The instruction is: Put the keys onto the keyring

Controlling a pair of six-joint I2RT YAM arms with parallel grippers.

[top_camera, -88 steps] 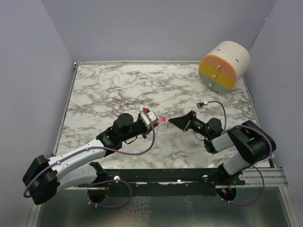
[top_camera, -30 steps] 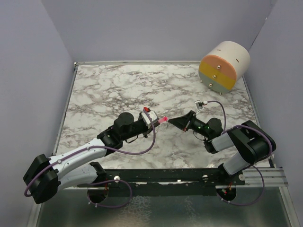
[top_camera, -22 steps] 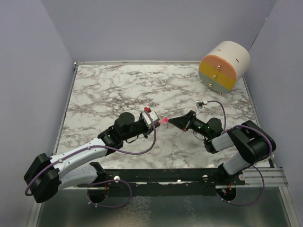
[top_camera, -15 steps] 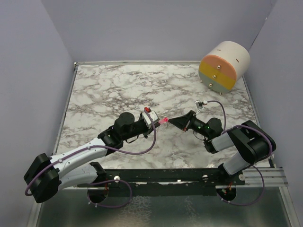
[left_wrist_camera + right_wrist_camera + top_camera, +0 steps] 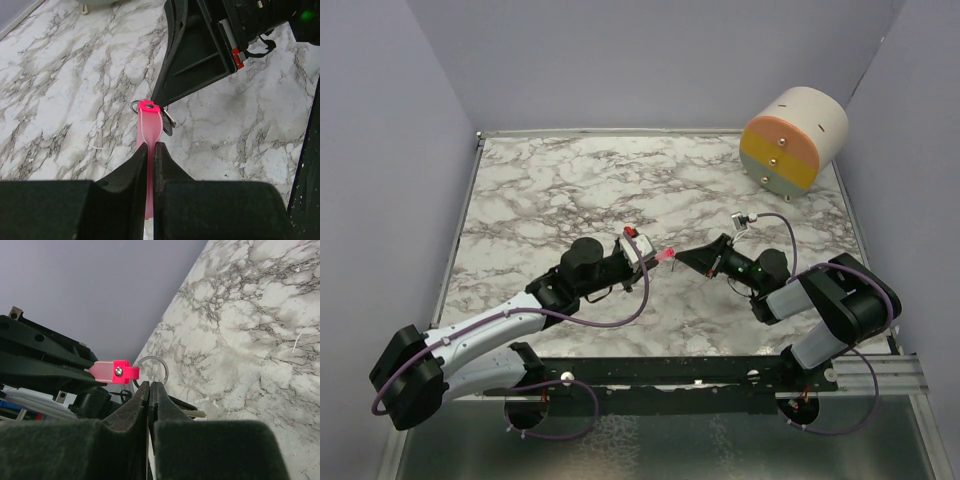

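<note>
Hold your left arm (image 5: 490, 330) steady where it stretches low across the table (image 5: 570, 180) to meet the folded right arm (image 5: 820, 300). The left gripper (image 5: 150, 147) is clamped on the pink keyring (image 5: 149, 130). The right gripper (image 5: 150, 385), fully closed, touches the ring (image 5: 165, 371). The key (image 5: 194, 413) pokes out beside a finger; you can't tell whether it's pinched. Nudge slowly.

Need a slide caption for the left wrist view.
Left gripper pinches the pink keyring, ring end at the tip of the right gripper, above a marble table.
</note>
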